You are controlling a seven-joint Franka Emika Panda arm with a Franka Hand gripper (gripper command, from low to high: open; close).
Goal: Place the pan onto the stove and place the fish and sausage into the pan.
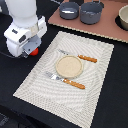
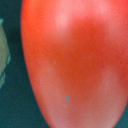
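Note:
The red sausage (image 1: 34, 50) lies on the dark table at the exterior view's left, beside the placemat. It fills most of the wrist view (image 2: 75, 65). My gripper (image 1: 30, 50) is low right over it; the white hand hides the fingers, and none show in the wrist view, so I cannot tell whether they are open or shut. The blue-grey pan (image 1: 69, 10) stands at the left end of the pinkish-brown stove (image 1: 107, 31) at the back. The fish is out of view.
A taller grey pot (image 1: 92, 12) stands next to the pan on the stove. A pale bowl (image 1: 123, 20) is at the stove's right end. A woven placemat (image 1: 35, 82) holds a round plate (image 1: 69, 66), a fork (image 1: 62, 80) and a knife (image 1: 82, 57).

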